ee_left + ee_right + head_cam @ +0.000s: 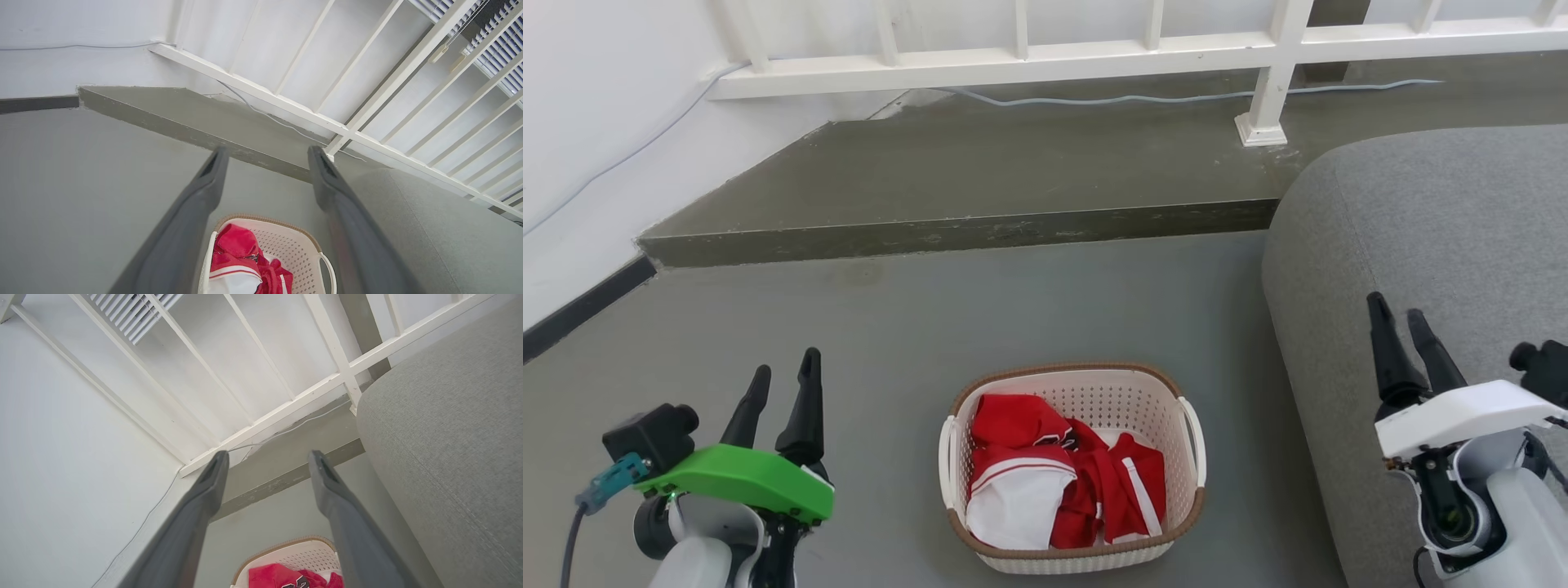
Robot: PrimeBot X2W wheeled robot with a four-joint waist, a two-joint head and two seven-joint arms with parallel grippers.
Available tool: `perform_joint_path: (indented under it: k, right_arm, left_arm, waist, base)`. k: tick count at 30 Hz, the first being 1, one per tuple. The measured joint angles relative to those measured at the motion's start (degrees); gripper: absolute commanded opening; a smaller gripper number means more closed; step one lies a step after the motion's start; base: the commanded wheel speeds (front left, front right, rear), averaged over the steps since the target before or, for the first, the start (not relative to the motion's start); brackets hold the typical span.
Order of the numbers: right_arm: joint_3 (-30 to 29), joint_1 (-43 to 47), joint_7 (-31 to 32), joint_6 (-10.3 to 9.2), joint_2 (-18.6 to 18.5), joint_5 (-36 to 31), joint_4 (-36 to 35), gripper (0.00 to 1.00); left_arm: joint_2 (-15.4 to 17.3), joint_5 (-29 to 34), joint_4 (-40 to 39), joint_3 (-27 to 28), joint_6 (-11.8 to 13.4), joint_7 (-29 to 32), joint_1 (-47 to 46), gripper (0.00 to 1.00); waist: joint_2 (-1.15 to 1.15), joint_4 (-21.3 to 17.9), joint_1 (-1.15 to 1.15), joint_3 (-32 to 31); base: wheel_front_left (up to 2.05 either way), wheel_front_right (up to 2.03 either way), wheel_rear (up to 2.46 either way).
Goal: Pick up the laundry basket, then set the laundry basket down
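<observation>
The laundry basket [1094, 392] stands on the grey floor at bottom centre of the head view, cream-white and perforated, with a brown rim and white loop handles on both sides. Red and white clothes [1054, 482] fill it. My left gripper [784, 377] hangs open to the basket's left, well apart from it. My right gripper [1398, 309] is open to the basket's right, over the sofa's edge. The left wrist view looks between its open fingers [204, 183] at the basket [294, 249] low down. The right wrist view catches the basket's far rim [286, 545] at the bottom.
A grey sofa [1437, 229] rises close on the basket's right. A raised concrete step [964, 233] crosses the floor beyond, with a white railing [1266, 82] and a pale cable [1176, 98] on it. A white wall [580, 147] closes the left.
</observation>
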Motion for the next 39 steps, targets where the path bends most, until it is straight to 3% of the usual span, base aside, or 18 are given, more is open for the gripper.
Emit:
perform_joint_path:
  k: [39]
  right_arm:
    - [6.0, 0.9, -7.1, -4.95, -0.6, -26.3, 0.7, 1.00]
  left_arm:
    - [0.4, 28.1, 2.6, -5.5, 6.0, -5.7, -0.3, 1.00]
  waist:
    - [0.00, 0.1, 0.00, -0.5]
  base:
    - [0.00, 0.00, 0.00]
